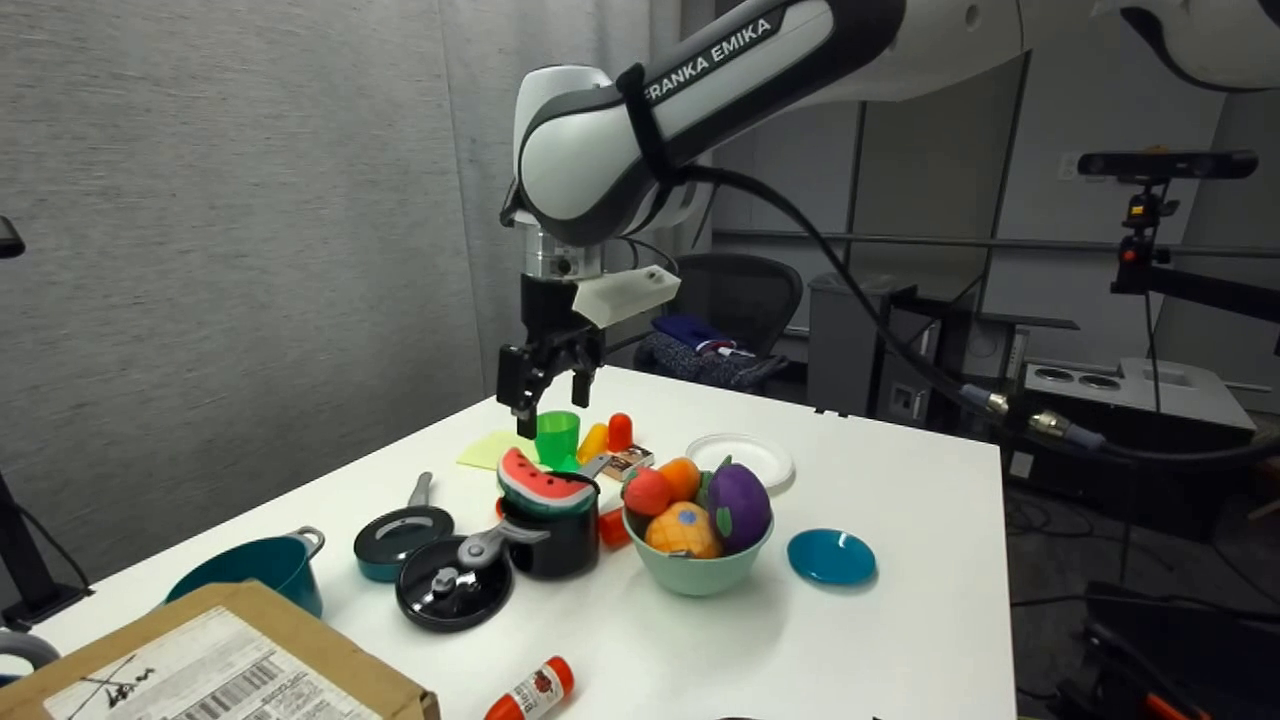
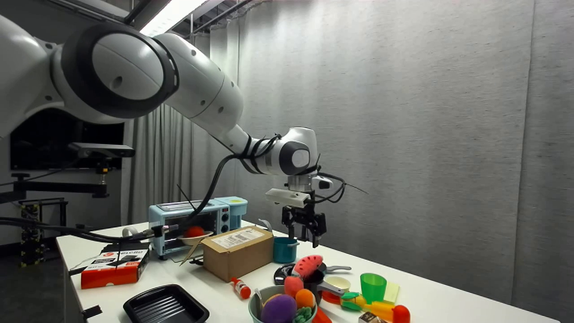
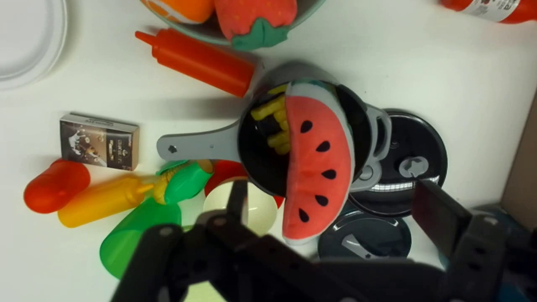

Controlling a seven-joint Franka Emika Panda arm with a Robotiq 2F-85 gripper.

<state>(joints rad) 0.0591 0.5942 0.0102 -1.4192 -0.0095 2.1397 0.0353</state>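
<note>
My gripper (image 3: 330, 186) is open and empty, fingers pointing down, above the table. It also hangs above the table in both exterior views (image 1: 554, 412) (image 2: 304, 240). Nearest below is a plush watermelon slice (image 3: 321, 167), lying across the top of a black pot (image 3: 262, 165) with a grey handle. Yellow pieces (image 3: 277, 121) show inside the pot. A black lid (image 3: 413, 147) leans by the pot, and a dark pan (image 3: 365, 237) lies between the fingers in the wrist view. A cream bowl (image 3: 262, 207) is partly hidden behind the left finger. A green cup (image 3: 134, 239) stands nearby.
A mint bowl (image 1: 695, 577) of plush fruit stands beside the pot. Red bottle (image 3: 201, 61), yellow bottle (image 3: 100, 201) and small box (image 3: 98, 142) lie around. A cardboard box (image 2: 242, 258), teal pot (image 2: 284, 251), toaster oven (image 2: 193, 224) and black tray (image 2: 166, 307) occupy the table.
</note>
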